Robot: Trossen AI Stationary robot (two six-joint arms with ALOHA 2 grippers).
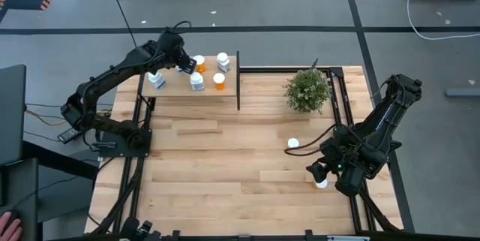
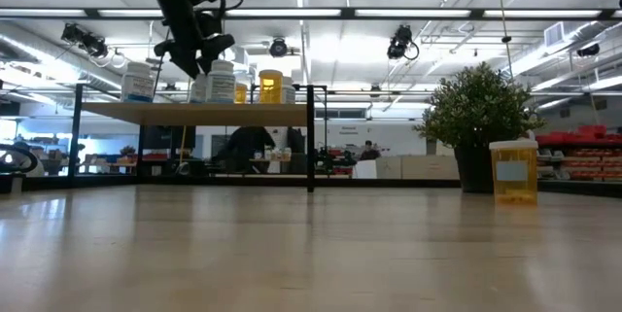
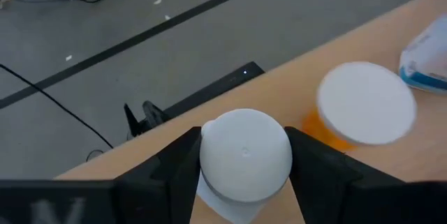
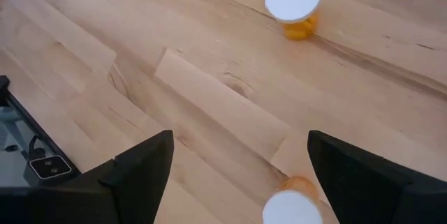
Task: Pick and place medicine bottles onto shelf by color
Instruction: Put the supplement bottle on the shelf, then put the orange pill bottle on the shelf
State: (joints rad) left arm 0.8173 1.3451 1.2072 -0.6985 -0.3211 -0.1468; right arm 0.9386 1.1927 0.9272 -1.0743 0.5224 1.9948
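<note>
Left fingers: the left gripper (image 3: 244, 175) is closing half-wide on a small white-capped medicine bottle (image 3: 246, 153), one dark finger (image 3: 174, 172) pressing each side, over the raised light-wood shelf (image 1: 176, 85) near its back edge.
Held bottle: body colour is hiding under the cap; an orange-bodied, white-capped bottle (image 3: 364, 105) is standing just beside it.
Shelf: two orange bottles (image 1: 219, 81) and three white-bodied bottles (image 1: 196, 82) are sharing the space left of the black upright divider panel (image 1: 238, 80).
Right fingers: the right gripper (image 4: 237, 165) is hanging wide apart, holding nothing, above the plank table (image 1: 225, 166).
Waiting: two orange bottles (image 4: 294, 4) are standing on the table near the leafy green potted plant (image 1: 307, 89).
Doing it well: probably lowering straight, keeping the bottle upright, clearing the orange neighbour, releasing only once seated among matching colours.
</note>
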